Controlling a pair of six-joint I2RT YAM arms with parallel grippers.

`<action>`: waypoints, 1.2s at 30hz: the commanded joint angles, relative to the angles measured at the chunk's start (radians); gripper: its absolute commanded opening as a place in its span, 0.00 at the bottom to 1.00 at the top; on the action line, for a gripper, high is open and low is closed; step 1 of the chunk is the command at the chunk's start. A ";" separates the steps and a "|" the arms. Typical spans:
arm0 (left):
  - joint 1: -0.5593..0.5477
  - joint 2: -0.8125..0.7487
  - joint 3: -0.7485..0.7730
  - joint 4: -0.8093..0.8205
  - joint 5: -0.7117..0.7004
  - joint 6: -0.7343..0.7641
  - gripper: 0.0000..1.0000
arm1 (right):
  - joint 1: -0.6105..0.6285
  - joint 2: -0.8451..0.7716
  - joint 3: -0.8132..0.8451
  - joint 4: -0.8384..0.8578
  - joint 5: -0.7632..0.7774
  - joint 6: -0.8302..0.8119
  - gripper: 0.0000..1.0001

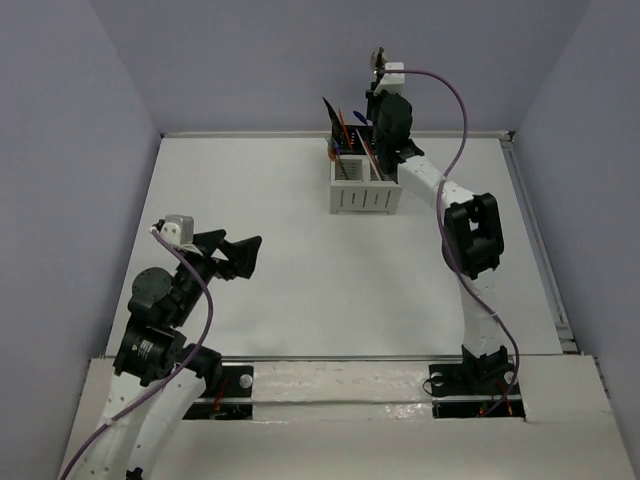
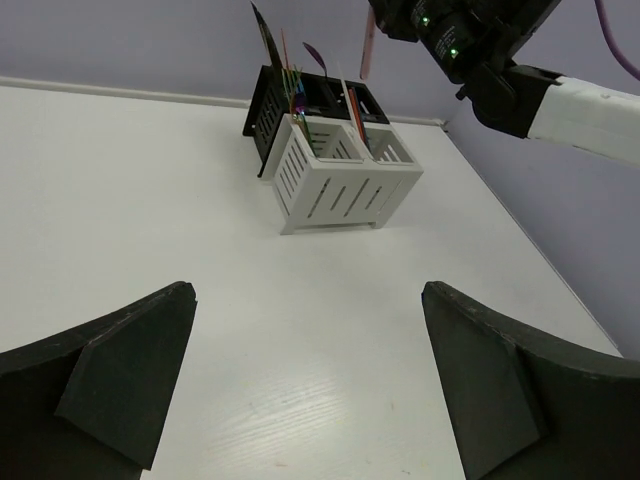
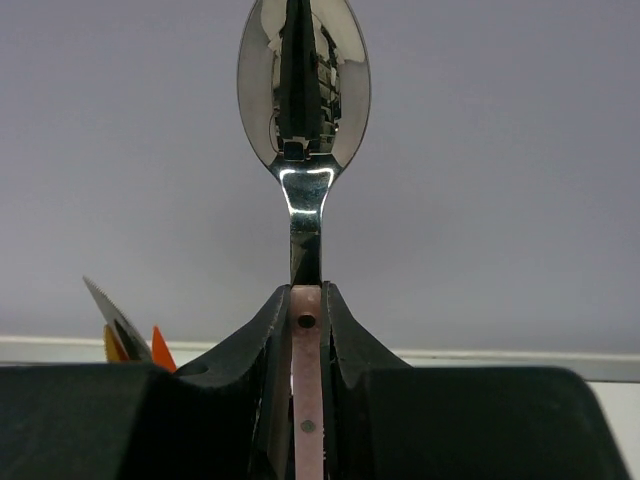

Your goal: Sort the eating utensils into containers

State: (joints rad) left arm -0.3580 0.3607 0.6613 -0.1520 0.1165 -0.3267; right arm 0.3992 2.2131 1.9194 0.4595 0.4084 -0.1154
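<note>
White table point(image 1: 300, 290) under everything. Toward its far edge, a block of four joined square bins point(image 2: 340, 185), white slotted pair nearer, black pair behind, coloured utensils point(image 2: 352, 108) standing inside. At near left, black left gripper point(image 2: 310, 380) spread wide, empty. Above the black bins, right gripper point(image 3: 307, 300) clamped on the pink handle of a silver-bowled spoon point(image 3: 303, 90).
</note>
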 commanded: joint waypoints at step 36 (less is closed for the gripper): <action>0.050 -0.097 -0.017 0.111 0.015 0.015 0.99 | -0.025 -0.874 -0.814 -0.053 -0.199 0.339 1.00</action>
State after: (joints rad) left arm -0.3157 0.3092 0.6609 -0.1013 0.1276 -0.3225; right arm 0.3786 1.5856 1.2930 0.4614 0.3000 0.0254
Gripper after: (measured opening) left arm 0.991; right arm 0.995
